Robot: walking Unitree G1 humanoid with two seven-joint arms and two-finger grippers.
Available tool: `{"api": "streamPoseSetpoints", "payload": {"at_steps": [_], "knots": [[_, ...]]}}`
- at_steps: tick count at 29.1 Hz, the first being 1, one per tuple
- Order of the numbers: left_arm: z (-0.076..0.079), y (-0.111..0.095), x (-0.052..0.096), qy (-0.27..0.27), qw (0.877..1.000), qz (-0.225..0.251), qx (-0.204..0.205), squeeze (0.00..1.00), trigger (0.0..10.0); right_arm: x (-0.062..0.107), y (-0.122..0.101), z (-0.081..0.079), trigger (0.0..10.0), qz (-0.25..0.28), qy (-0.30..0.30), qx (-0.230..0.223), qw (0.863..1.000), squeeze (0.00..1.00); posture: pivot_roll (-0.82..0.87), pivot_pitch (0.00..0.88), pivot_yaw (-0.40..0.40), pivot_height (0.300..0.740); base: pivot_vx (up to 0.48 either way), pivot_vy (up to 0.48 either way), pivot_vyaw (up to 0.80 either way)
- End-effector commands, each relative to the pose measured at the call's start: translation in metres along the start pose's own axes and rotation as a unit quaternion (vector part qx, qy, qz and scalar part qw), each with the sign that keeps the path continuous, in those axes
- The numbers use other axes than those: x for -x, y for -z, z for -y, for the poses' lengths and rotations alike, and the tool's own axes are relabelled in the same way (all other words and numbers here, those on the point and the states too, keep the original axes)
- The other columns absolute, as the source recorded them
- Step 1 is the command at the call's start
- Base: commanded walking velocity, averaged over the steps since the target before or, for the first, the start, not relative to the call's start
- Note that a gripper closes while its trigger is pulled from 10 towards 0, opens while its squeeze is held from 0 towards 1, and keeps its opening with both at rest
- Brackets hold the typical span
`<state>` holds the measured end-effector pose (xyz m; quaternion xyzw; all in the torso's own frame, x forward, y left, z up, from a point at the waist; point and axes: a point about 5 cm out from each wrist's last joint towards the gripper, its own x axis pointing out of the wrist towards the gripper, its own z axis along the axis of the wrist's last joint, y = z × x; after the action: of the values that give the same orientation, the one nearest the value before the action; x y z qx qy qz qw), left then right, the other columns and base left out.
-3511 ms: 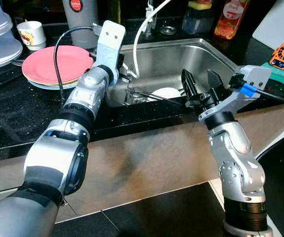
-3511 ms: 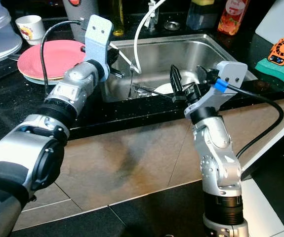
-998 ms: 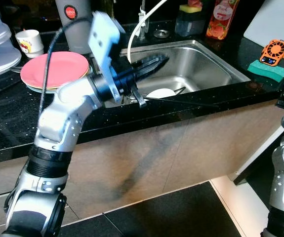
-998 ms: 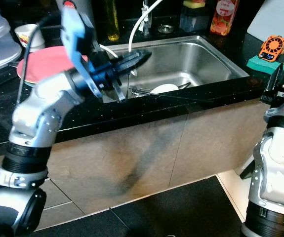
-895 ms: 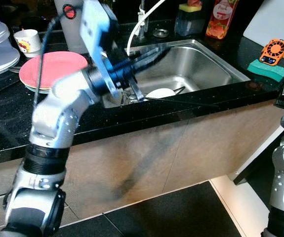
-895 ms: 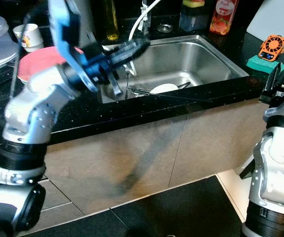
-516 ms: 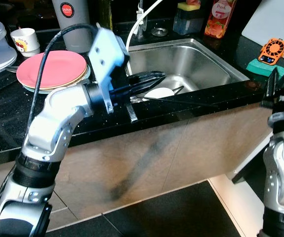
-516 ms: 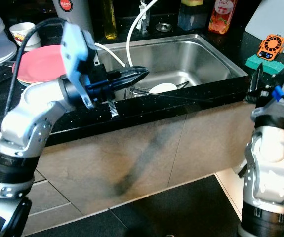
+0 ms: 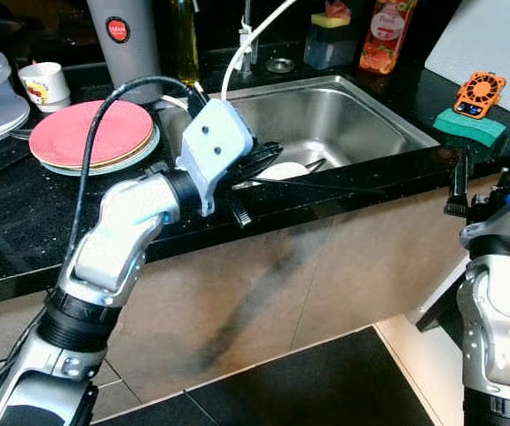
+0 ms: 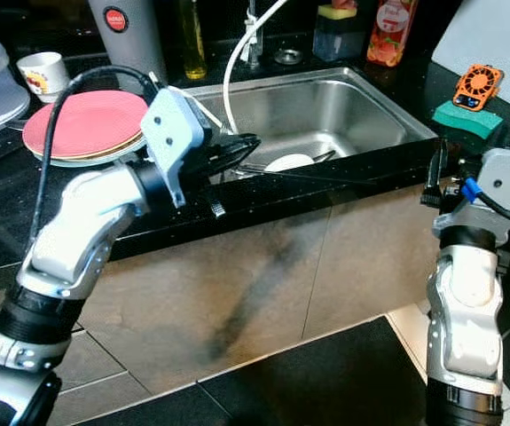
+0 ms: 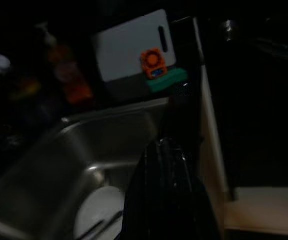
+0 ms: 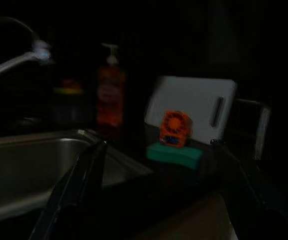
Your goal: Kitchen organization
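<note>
Sitting untouched in the basin: the white plate (image 9: 283,170) is on the floor of the steel sink (image 9: 374,120), thin utensils (image 9: 312,164) lying beside it, nothing lifted out yet.

Left gripper (image 9: 268,158) has swung round from its earlier pose and now points about level over the sink's front rim, aimed toward the plate. Fingers are pressed together with no gap I can see, nothing between them. Left wrist view agrees: the dark finger pair sits over the basin with the plate just below and ahead.

Right gripper (image 9: 458,185) has pulled out of the sink, where it hovered a few seconds back, and now stands off the counter's right end, fingers pointing up. Right wrist view shows its two fingers (image 12: 76,185) spread wide, empty.

Camera has backed off too, so part of the shift is the robot stepping away, not the objects moving.

Counter unchanged: pink plates (image 9: 90,135) stacked left of the sink, mug (image 9: 43,82) behind them, orange bottle (image 9: 380,40) and sponge holder (image 9: 328,44) at the back, green sponge (image 9: 468,127) with the small orange fan (image 9: 476,93) on it to the right, cutting board (image 9: 490,40) behind.

My read: the right arm has handed the job over and the left is lining up on the plate. It'll have to open before it can grab that rim.
</note>
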<state>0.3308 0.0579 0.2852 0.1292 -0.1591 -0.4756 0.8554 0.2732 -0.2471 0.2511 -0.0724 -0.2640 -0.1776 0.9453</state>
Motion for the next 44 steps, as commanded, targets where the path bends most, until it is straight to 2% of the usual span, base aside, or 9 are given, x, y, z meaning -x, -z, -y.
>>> {"api": "streamPoseSetpoints", "payload": {"at_steps": [1,5,14,20,26,30,33,38,44], "knots": [[0.003,0.013,-0.012,0.013,0.998,-0.027,0.050,0.11,10.0,0.001,0.001,-0.002,10.0,0.000,-0.002,-0.001,1.000,0.00,-0.03,0.037,0.022,0.740,0.000,0.000,0.00],[0.015,0.021,-0.034,0.081,0.989,-0.032,0.116,0.10,10.0,0.001,-0.001,-0.008,10.0,0.002,-0.009,-0.005,1.000,0.00,-0.03,0.046,0.024,0.740,0.000,0.000,0.00],[0.010,0.042,-0.054,0.091,0.976,-0.071,0.185,0.09,10.0,0.000,-0.003,-0.011,10.0,0.003,-0.017,-0.008,1.000,0.00,-0.03,0.071,0.027,0.740,0.000,0.000,0.00],[0.002,0.077,-0.054,-0.013,0.960,-0.165,0.224,0.10,10.0,0.002,-0.004,-0.012,10.0,0.002,-0.016,-0.010,1.000,0.00,-0.03,0.084,0.037,0.740,0.000,0.000,0.00],[-0.009,0.115,-0.030,-0.154,0.922,-0.260,0.244,0.11,10.0,0.003,-0.003,-0.010,10.0,-0.001,-0.014,-0.008,1.000,0.00,-0.03,0.090,0.031,0.740,0.000,0.000,0.00],[-0.011,0.120,-0.026,-0.170,0.917,-0.274,0.236,0.10,10.0,0.002,-0.002,-0.010,10.0,-0.002,-0.013,-0.008,1.000,0.00,-0.03,0.090,0.029,0.740,0.000,0.000,0.00],[-0.032,0.136,0.006,-0.309,0.866,-0.313,0.237,0.11,10.0,0.000,-0.002,-0.012,10.0,-0.001,-0.016,-0.010,1.000,0.00,-0.02,0.087,0.022,0.740,0.000,0.000,0.00],[-0.051,0.133,0.021,-0.396,0.841,-0.295,0.221,0.12,10.0,-0.001,-0.002,-0.014,10.0,-0.001,-0.020,-0.014,1.000,0.00,-0.01,0.087,0.016,0.740,0.000,0.000,0.00],[-0.075,0.110,0.022,-0.457,0.839,-0.230,0.188,0.12,10.0,-0.001,-0.002,-0.015,10.0,-0.002,-0.023,-0.016,1.000,0.00,-0.01,0.087,0.013,0.740,0.000,0.000,0.00]]}}
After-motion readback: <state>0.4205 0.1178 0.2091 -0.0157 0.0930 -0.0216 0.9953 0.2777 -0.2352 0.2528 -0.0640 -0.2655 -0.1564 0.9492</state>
